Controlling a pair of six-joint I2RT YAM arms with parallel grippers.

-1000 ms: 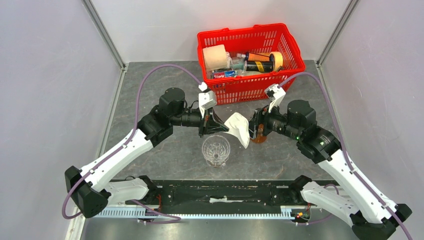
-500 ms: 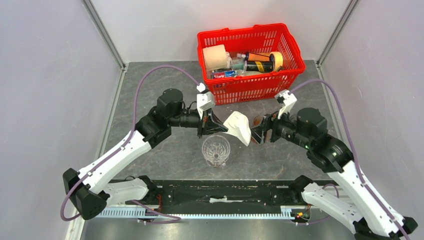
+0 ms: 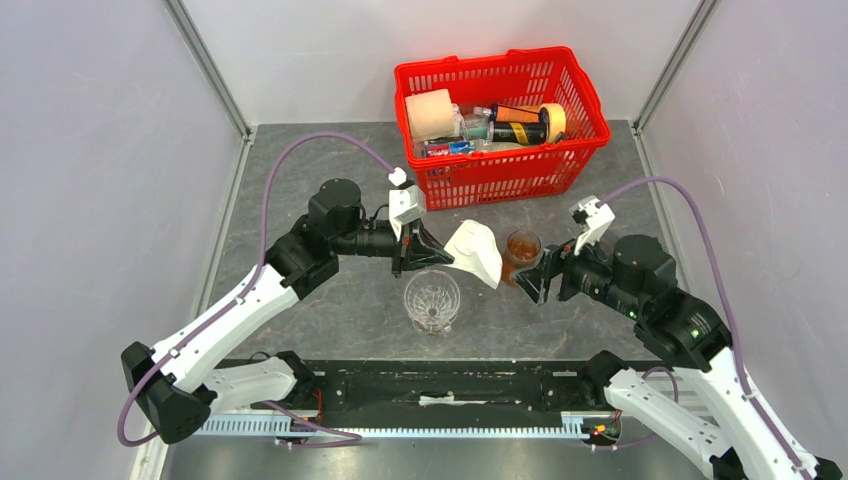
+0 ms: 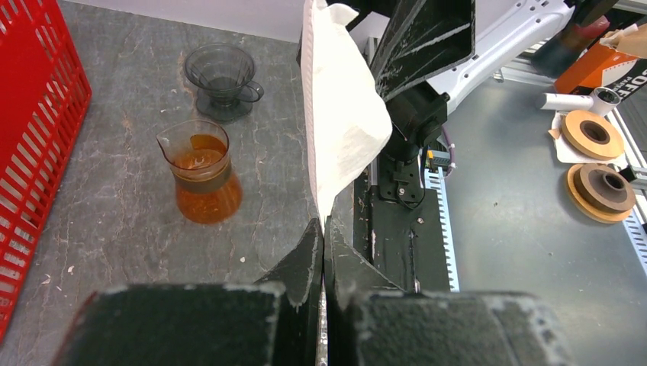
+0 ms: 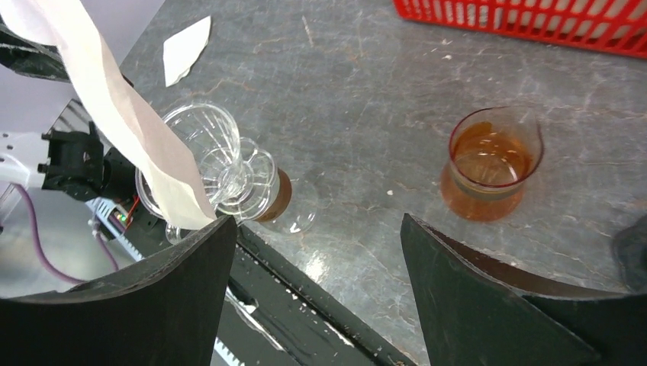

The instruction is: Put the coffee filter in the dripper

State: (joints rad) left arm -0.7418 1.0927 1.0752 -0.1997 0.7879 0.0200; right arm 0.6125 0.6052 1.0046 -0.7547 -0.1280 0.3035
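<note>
The coffee filter [image 3: 478,252] is pinched at its edge by the tightly closed left end effector [image 3: 447,262] and held off the counter [image 3: 330,300], just far-right of the dripper [image 3: 432,298]. The right end effector [image 3: 538,277] is spread wide and holds nothing, beside a glass of brown liquid [image 3: 522,246].

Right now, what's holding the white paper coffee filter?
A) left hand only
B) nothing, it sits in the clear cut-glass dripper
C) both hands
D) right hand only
A: the left hand is shut on the lower tip of the white paper coffee filter. The right hand stands open and apart from it, and the clear cut-glass dripper is empty.
</note>
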